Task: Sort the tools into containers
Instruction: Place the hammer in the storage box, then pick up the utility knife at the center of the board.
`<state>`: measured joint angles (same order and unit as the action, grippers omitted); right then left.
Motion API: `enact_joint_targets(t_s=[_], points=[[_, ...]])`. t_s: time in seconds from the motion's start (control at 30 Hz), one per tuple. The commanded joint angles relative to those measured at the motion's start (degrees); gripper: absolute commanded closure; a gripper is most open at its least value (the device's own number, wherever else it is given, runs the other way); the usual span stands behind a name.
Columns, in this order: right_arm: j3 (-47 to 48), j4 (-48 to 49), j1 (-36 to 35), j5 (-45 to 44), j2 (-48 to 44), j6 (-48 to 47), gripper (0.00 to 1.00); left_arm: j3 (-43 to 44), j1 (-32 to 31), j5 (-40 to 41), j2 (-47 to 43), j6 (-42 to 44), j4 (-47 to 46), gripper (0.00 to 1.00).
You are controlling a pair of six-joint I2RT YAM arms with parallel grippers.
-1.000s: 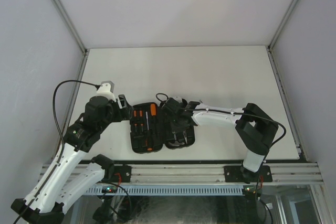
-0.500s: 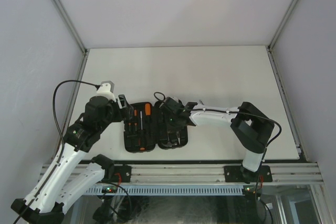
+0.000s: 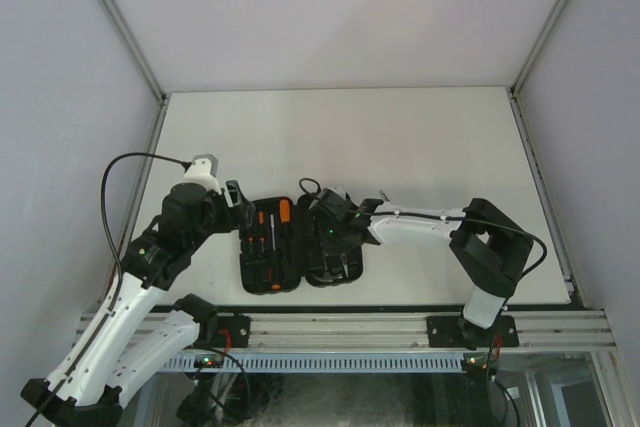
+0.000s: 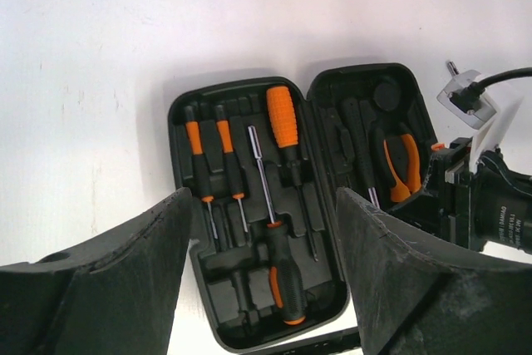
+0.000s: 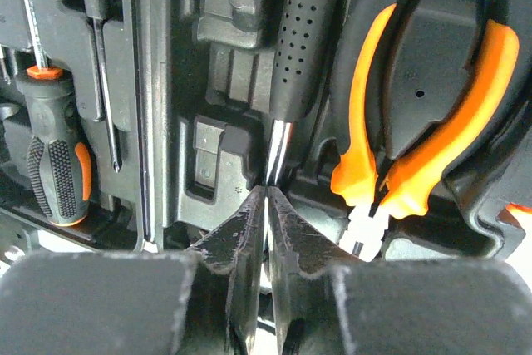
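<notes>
**Tool case (image 4: 223,297) has slid left across the counter (image 3: 400,147)**

Compared with a second ago, the open case lies a little further left and nearer the left gripper (image 3: 237,209). The right arm has followed it and its elbow has swung. Half a second ago the case was slightly further left again, so it has crept back a touch. The left arm has not changed.

The case is near the front edge of the counter, both halves lying flat. Slim screwdrivers (image 4: 195,151) sit in the left half's slots. The orange-handled pliers (image 5: 353,176) and a black-handled tool (image 5: 303,31) with a dotted grip are bedded in the right half.

The right gripper (image 5: 266,197) is low over that right half. Its jaws are almost together, with only a thin slit between them, right at the end of the tool's steel shank (image 5: 277,147). Whether they pinch the shank I cannot tell. The left gripper hovers just beside the case's left half, spread wide and holding nothing.

Judging by how readily it moves, the case is light hollow plastic and will skate under any sideways push, so downward pressure is likely safer than shoving. The black-handled tool looks rigid. Its polished shank is thin and probably slippery, while the dotted handle is thicker and offers the surer hold.
</notes>
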<state>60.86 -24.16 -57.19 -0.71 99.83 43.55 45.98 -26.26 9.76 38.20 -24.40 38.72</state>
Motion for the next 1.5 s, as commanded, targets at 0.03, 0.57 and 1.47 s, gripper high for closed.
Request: enact_joint_targets(t_s=[0.03,0.57,1.47], points=[[0.2,-10.1,0.6,-2.4,-5.9,-5.4,0.85,-0.7,0.3,-2.2,0.0,-1.4,-1.4,0.26],[-7.7,-5.8,2.1,-13.9,-24.8,-6.5,0.60,-3.5,0.4,-0.8,2.4,-7.5,-2.0,0.27],[-10.9,-6.3,29.1,-2.0,-22.7,-22.1,0.52,3.5,0.3,3.1,3.8,0.6,4.3,0.29]])
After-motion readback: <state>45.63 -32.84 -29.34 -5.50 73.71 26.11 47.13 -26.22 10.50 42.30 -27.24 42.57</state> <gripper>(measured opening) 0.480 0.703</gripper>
